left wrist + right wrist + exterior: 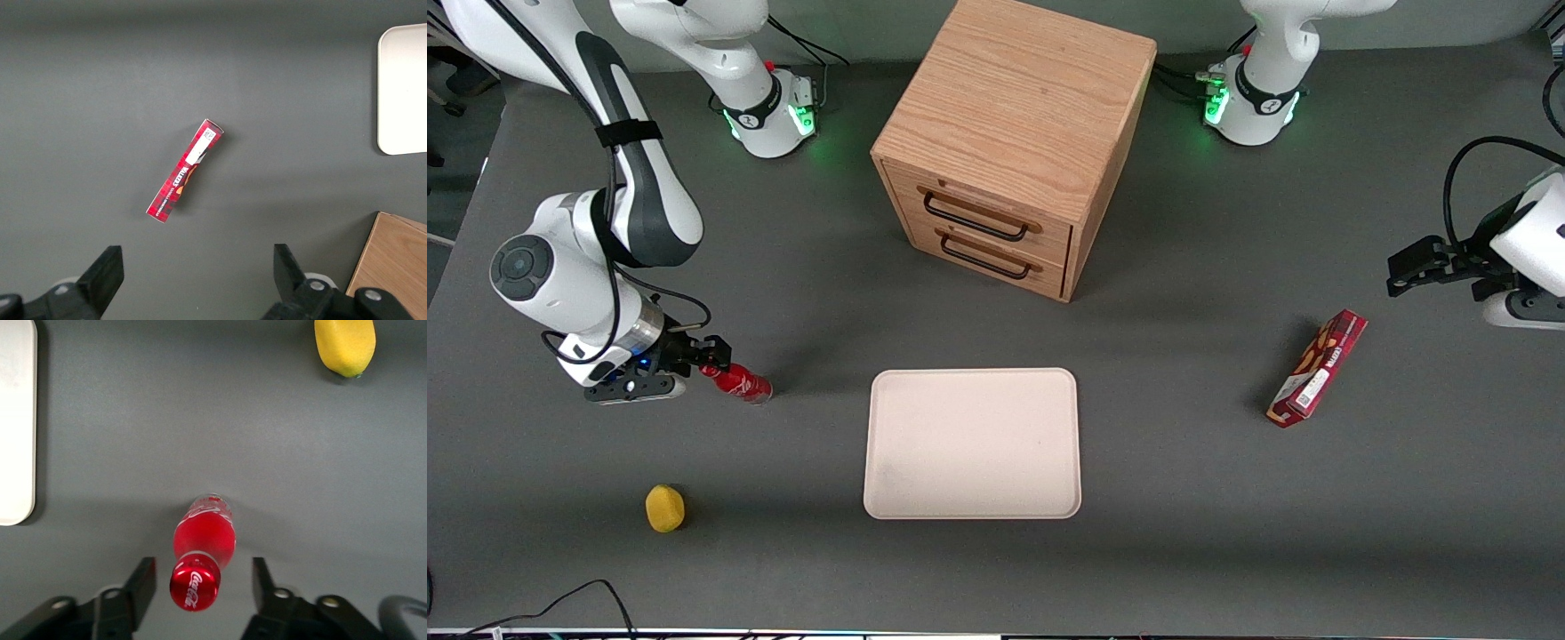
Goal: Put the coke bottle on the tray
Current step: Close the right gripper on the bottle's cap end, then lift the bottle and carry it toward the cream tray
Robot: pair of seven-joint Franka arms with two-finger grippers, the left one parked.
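A dark grey table [1209, 498] is covered by a matte surface. On it are set a wooden drawer cabinet [1009, 142], a cream tray [973, 444], a standing coke bottle [738, 382] framed by the spread gripper [710, 356], a lemon [664, 508], and a red snack box [1318, 368] toward the parked arm's end.

White "Coca-Cola" script on coke bottle [195, 588] cap (and its side), snack box [185, 171] print unreadable

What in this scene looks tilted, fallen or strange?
The snack box stands on a long edge, askew, toward the parked arm's end. The coke bottle appears upright, its cap between the open gripper fingers. The tray lies flat and bare. Nothing is spilled or damaged.
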